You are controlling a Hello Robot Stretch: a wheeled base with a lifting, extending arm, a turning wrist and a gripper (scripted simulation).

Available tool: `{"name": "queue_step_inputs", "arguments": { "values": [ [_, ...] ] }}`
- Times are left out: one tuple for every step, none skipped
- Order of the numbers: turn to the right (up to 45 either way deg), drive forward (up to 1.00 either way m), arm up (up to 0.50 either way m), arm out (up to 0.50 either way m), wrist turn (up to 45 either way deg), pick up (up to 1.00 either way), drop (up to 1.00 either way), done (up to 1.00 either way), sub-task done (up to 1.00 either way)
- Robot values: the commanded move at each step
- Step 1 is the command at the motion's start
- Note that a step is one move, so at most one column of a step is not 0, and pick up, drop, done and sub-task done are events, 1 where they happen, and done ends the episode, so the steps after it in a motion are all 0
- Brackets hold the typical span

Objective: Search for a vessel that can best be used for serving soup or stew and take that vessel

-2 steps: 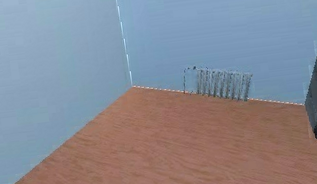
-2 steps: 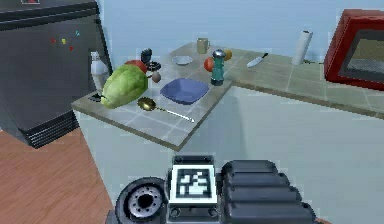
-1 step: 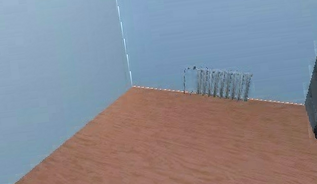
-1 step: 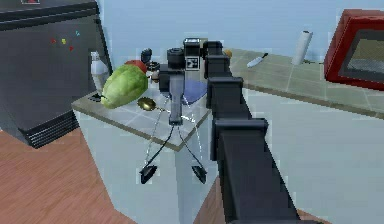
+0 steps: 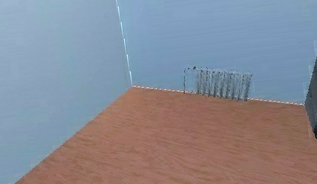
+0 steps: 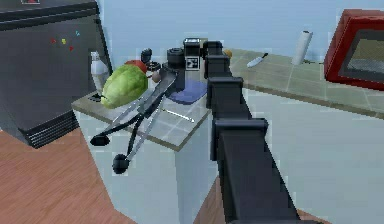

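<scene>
Bare wooden floor [image 5: 162, 140] is lying open toward the far radiator [image 5: 224, 82]. Tool [image 6: 112, 150] is hanging at the table [image 6: 165, 175] edge, centre-left; it is holding nothing.

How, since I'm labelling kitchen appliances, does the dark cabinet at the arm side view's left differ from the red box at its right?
The dark cabinet is black-grey; the red box has a red frame around a dark front. The dark cabinet stands on the floor; the red box sits on the far countertop. The dark cabinet carries coloured dots on its front; the red box shows none. Both are boxy.
</scene>
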Motion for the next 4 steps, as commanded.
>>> {"name": "queue_step_inputs", "arguments": {
  "values": [
    [0.0,0.00,0.00,0.00,45.0,0.00,0.00,0.00,0.00],
    [0.0,0.00,0.00,0.00,45.0,0.00,0.00,0.00,0.00],
    [0.0,0.00,0.00,0.00,45.0,0.00,0.00,0.00,0.00],
    [0.0,0.00,0.00,0.00,12.0,0.00,0.00,0.00,0.00]
  ]
}}
